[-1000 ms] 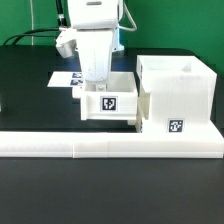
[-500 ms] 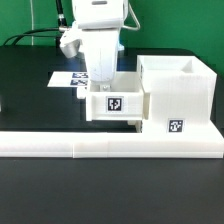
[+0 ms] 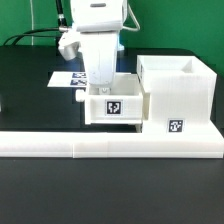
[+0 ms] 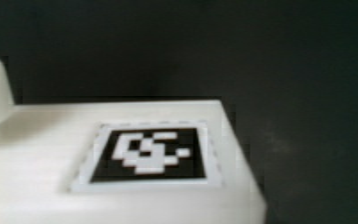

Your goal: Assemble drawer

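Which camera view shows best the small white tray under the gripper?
The exterior view: the whole small tray shows beside the tall shell, below the gripper. The wrist view shows only a blurred white surface with a tag.

Tray: small white open-topped box, upright, directly below the claw, black-and-white square tag on its front face.
Tray contact: touching the shell's side.
Shell: taller white boxy unit, open top, upright on the bench, beside the claw toward the exterior view's right, tag low on its front.
Wrist view: white surface with tag, blurred.
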